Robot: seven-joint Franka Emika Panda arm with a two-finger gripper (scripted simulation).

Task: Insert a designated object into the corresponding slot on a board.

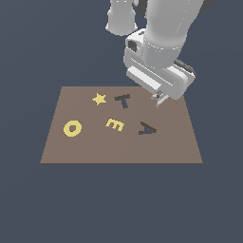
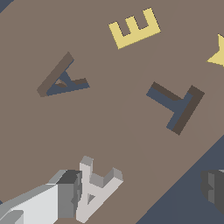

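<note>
The pale grey-white A piece (image 2: 98, 186) lies on the brown board (image 2: 109, 131) near its edge. My gripper (image 2: 140, 190) is open around it. One finger (image 2: 68, 192) touches the piece and the other finger (image 2: 214, 186) stands well apart, off the board's edge. The dark A-shaped slot (image 2: 61, 81) is empty, some way from the piece. In the exterior view the gripper (image 1: 160, 99) hangs low over the board (image 1: 118, 149) at its far part, toward the exterior view's right, behind the A slot (image 1: 147, 128). The piece is hard to make out there.
A dark T-shaped recess (image 1: 123, 100) (image 2: 177, 105) lies beside the gripper. A yellow E (image 1: 115, 124) (image 2: 133, 28), a yellow star (image 1: 98, 98) and a yellow O (image 1: 72, 128) sit on the board. Dark blue floor surrounds the board.
</note>
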